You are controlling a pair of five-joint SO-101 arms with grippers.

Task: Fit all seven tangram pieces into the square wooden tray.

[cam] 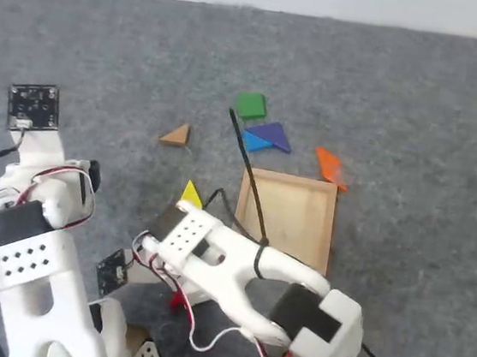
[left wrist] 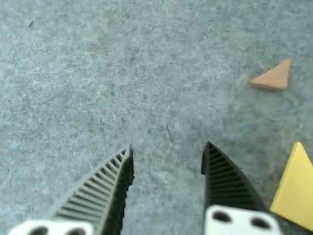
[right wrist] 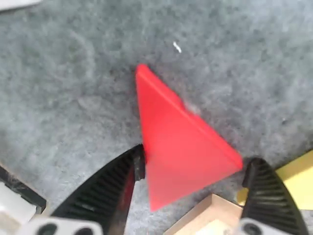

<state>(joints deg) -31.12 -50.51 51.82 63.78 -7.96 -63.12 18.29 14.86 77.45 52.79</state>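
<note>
The square wooden tray (cam: 296, 219) lies bare in the middle of the grey carpet. Beyond it lie a green square (cam: 250, 105), a purple piece (cam: 271, 133), a blue triangle (cam: 254, 141) and an orange piece (cam: 329, 166). A tan triangle (cam: 175, 135) (left wrist: 274, 77) and a yellow triangle (cam: 191, 194) (left wrist: 296, 188) lie to the tray's left. The red triangle (right wrist: 181, 142) (cam: 177, 300) lies on the carpet under the right arm. My right gripper (right wrist: 195, 159) is open, one finger at each side of it. My left gripper (left wrist: 168, 147) is open over bare carpet.
A black cable (cam: 252, 176) runs from near the green square across the tray's left edge to the right arm. A pale wooden corner (right wrist: 205, 218) and a yellow edge (right wrist: 298, 171) lie just past the red triangle. Bare carpet stretches at the far left and far right.
</note>
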